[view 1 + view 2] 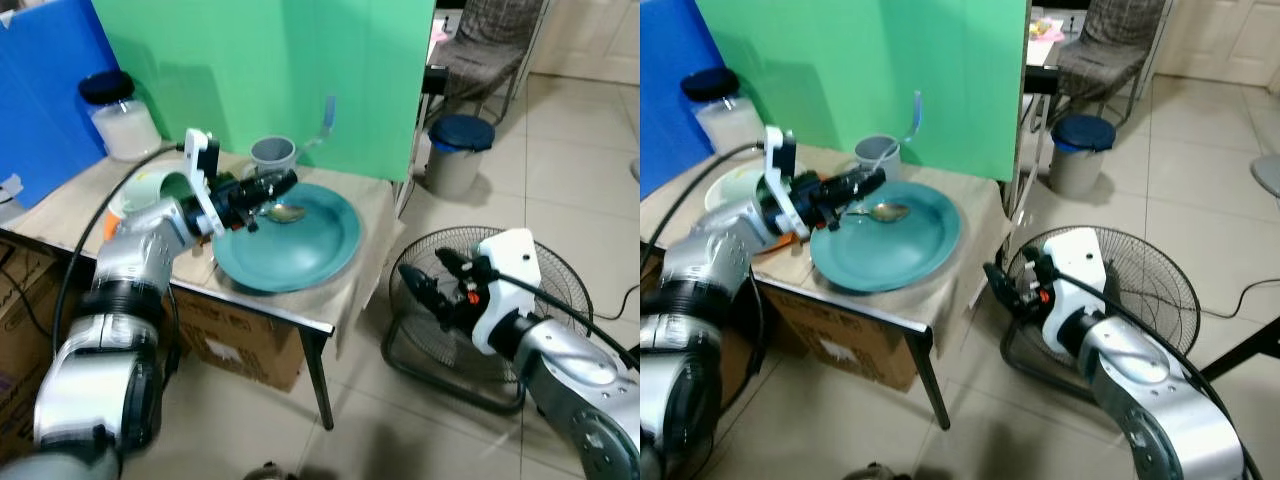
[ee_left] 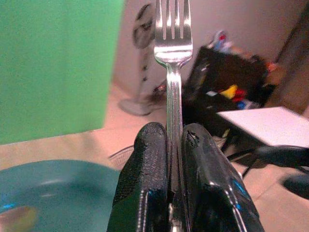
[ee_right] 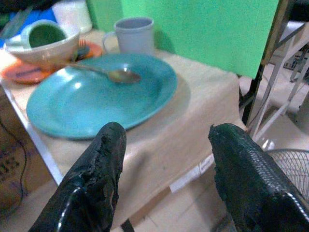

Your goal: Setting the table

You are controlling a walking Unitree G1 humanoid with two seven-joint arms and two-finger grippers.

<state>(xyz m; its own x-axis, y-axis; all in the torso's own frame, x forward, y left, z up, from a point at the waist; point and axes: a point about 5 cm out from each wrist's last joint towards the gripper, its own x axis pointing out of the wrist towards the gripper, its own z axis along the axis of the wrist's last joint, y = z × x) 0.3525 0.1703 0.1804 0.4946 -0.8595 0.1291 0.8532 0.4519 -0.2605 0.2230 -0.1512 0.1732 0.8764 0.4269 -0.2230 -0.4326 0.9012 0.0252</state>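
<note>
The left pincer (image 1: 285,183) pinched a silver metal fork (image 2: 173,63) above the round teal plate (image 1: 320,250) — a loose grip could drop it — while the right pincer (image 3: 166,169) hung spread.

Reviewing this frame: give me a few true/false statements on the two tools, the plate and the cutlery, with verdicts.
1. The left tool is shut on a fork. True.
2. A spoon lies in the teal plate. True.
3. The right tool grips the plate's rim. False: it is open, off the table's edge, holding nothing.
4. The grey mug stands on the plate. False: it stands on the table behind it.
5. A fan stands on the floor. True.
</note>
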